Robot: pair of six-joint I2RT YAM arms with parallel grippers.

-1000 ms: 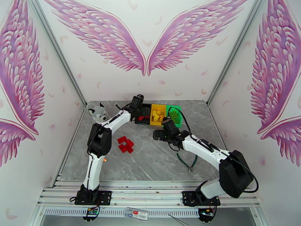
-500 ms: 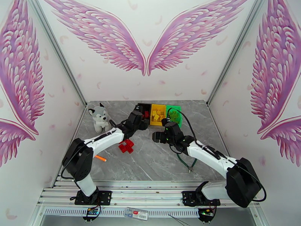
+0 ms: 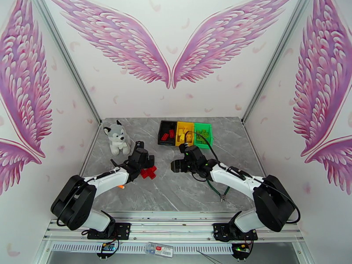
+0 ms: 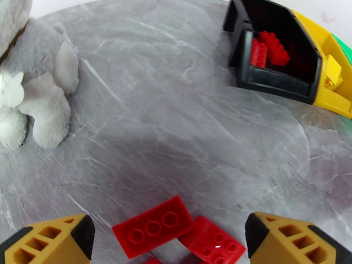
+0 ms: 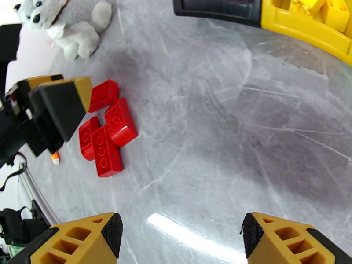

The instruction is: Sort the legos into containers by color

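Several red legos lie crosswise near spread left fingers [image 4: 53,240] | right fingers [image 5: 79,243] spread

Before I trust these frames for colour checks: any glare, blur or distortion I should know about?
Right wrist: a white glare streak on the table near the camera, and the yellow bin skewed by the wide lens. Left wrist: a soft shadow mid-table, the plush dog slightly blurred at the edge, red bricks clear. Top external: even light, sharp, bricks tiny.
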